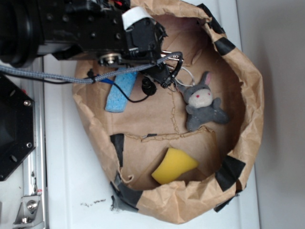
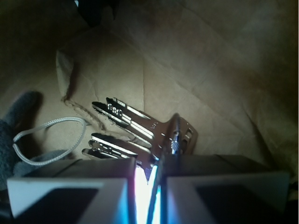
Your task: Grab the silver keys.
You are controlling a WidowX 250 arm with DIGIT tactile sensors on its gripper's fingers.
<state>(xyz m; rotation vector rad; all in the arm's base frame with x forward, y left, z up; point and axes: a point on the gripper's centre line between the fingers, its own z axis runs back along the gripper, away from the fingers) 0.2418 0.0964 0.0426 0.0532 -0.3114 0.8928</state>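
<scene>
Exterior view: gripper [image 1: 167, 71] hangs over the paper bag [image 1: 248, 95], silver keys [image 1: 174, 59] at its tip, just beside the plush bunny [image 1: 204, 106]. Wrist view: fingers [image 2: 70, 184] clamp the silver keys [image 2: 135, 128] by their heads, blades sticking out. Best to lift slowly and keep the squeeze firm.

surface: white table [image 1: 62, 157] | right: pale grey wall [image 1: 281, 47] | light: bright, even

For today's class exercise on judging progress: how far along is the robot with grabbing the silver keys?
Done: the hand has reached the silver keys and appears shut on them in the wrist view. In hand: the grip itself. Left: whether they are lifted off the paper bag cannot be told.
</scene>
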